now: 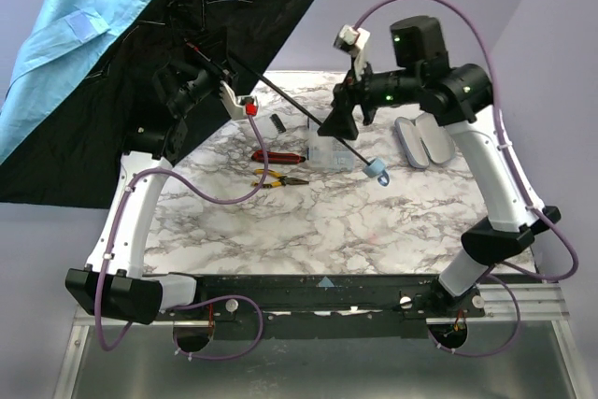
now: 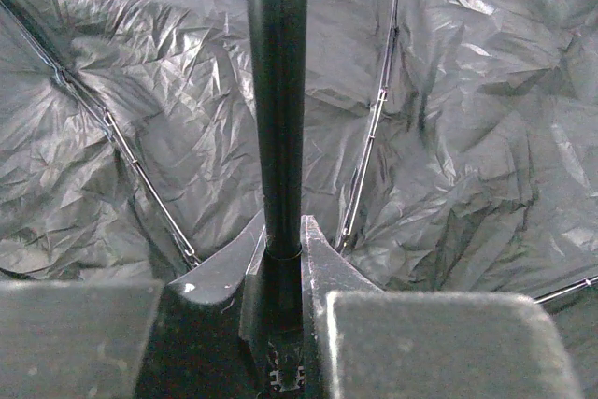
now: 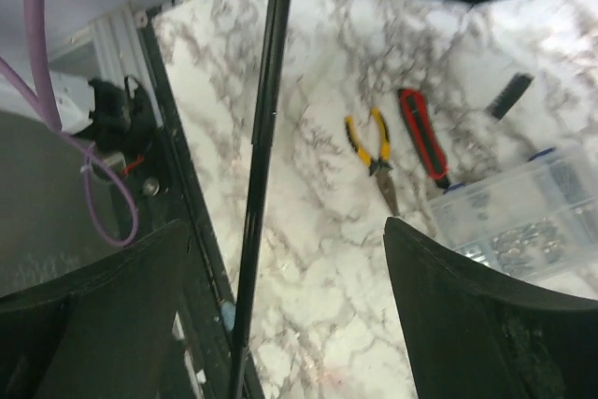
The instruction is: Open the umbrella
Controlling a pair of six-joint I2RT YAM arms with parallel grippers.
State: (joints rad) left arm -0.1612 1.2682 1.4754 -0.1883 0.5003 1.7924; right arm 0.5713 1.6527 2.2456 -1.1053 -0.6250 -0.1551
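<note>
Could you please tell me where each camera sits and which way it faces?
Top external: above and behind the bases, facing down on the table; both arms show.
Left wrist: faces along the shaft into the umbrella canopy; left gripper clamps the shaft.
Right wrist: faces down at the yellow pliers; open right gripper straddles the shaft.
All three share the shaft.

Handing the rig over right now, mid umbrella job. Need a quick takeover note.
Left pincer: shut on the shaft, just under the canopy.
Right pincer: open, fingers either side of the shaft lower down, no contact visible.
Umbrella: held tilted in the air, canopy at far left, handle over the table.
Done: canopy is spread.
Left: the latch cannot be seen; probably check it holds, then let go.
</note>
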